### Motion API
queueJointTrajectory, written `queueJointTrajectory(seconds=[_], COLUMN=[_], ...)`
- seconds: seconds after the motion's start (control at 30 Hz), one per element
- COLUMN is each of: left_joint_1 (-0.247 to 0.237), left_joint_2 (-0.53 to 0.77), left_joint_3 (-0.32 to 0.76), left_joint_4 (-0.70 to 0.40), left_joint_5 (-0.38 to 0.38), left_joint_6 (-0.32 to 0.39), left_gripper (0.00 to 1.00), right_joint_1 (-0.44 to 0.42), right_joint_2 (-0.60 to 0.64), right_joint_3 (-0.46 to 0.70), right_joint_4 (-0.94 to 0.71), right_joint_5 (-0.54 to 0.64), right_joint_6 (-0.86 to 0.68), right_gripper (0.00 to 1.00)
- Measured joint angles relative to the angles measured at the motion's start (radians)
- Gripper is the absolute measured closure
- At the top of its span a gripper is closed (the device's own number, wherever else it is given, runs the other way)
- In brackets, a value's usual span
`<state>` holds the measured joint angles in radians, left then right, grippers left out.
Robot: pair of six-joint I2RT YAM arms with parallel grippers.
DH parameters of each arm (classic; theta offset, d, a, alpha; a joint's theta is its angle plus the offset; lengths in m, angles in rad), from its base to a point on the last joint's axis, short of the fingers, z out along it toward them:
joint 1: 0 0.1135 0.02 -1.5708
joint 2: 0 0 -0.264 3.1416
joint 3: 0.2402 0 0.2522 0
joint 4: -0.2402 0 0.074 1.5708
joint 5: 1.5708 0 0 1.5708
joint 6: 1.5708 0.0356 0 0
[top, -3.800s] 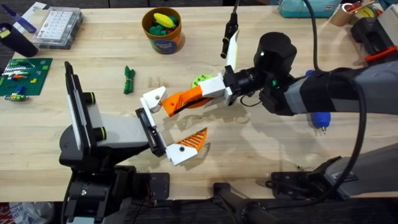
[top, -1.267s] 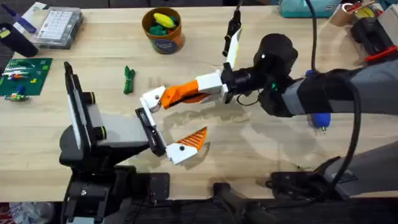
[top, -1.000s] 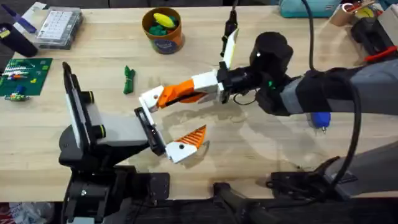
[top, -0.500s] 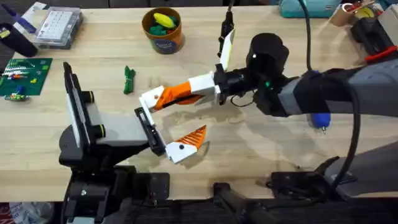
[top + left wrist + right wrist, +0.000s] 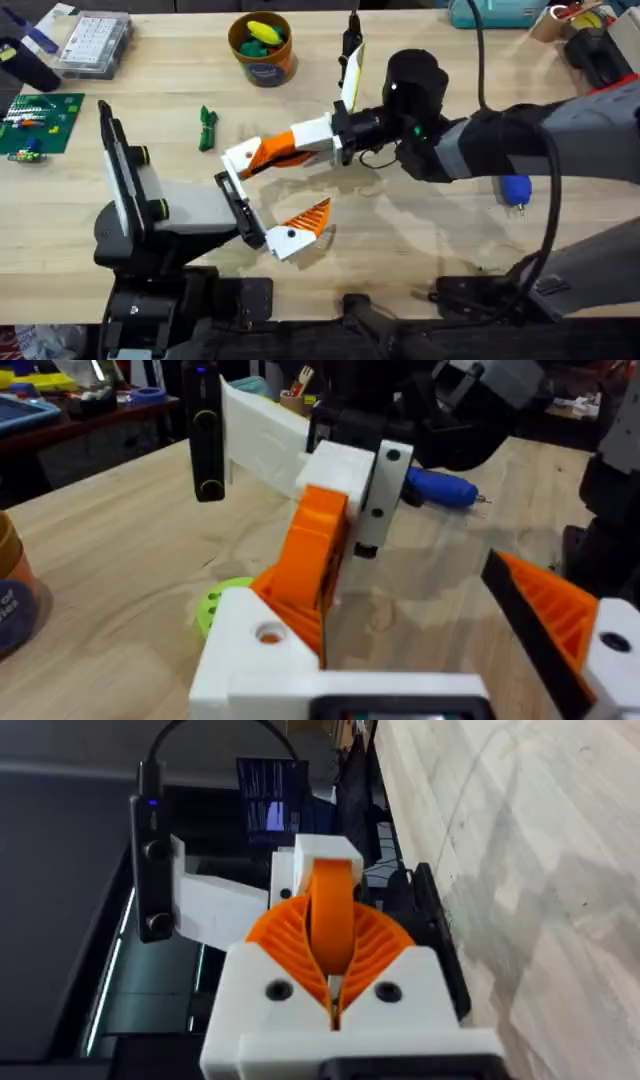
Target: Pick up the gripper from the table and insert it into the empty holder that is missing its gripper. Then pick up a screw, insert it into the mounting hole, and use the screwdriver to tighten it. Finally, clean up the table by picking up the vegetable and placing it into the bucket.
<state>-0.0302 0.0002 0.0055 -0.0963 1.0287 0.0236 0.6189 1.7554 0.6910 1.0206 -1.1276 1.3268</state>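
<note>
One bucket (image 5: pixel 262 48) on the table (image 5: pixel 420 240); left of it one vegetable (image 5: pixel 207 128), one clear compartment box (image 5: pixel 92 42), one green baseplate (image 5: pixel 38 122). Right of it, one blue-handled screwdriver (image 5: pixel 514 190). Two arms.

The orange ribbed gripper (image 5: pixel 268 152) hangs tilted above the table (image 5: pixel 420 240), vegetable (image 5: pixel 207 128) apart.

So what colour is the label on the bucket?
Dark blue, on the orange bucket; the overhead view shows it best.
</note>
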Motion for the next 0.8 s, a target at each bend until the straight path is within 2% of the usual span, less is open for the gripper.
queueJointTrajectory(seconds=[0.33,0.57,0.8], left_joint_1=[0.005,0.012,0.012], left_joint_2=[0.0,0.0,0.0], left_joint_3=[0.0,0.0,0.0], left_joint_4=[0.003,0.004,0.005], left_joint_5=[-0.018,-0.043,-0.043], left_joint_6=[-0.001,-0.007,-0.012], left_gripper=[0.013,0.014,0.014], right_joint_1=[0.009,0.018,0.014], right_joint_2=[0.009,0.012,0.012], right_joint_3=[0.021,0.064,0.066], right_joint_4=[-0.007,-0.103,-0.111], right_joint_5=[0.018,0.033,0.035], right_joint_6=[-0.002,-0.037,-0.058], right_gripper=[0.987,0.987,0.987])
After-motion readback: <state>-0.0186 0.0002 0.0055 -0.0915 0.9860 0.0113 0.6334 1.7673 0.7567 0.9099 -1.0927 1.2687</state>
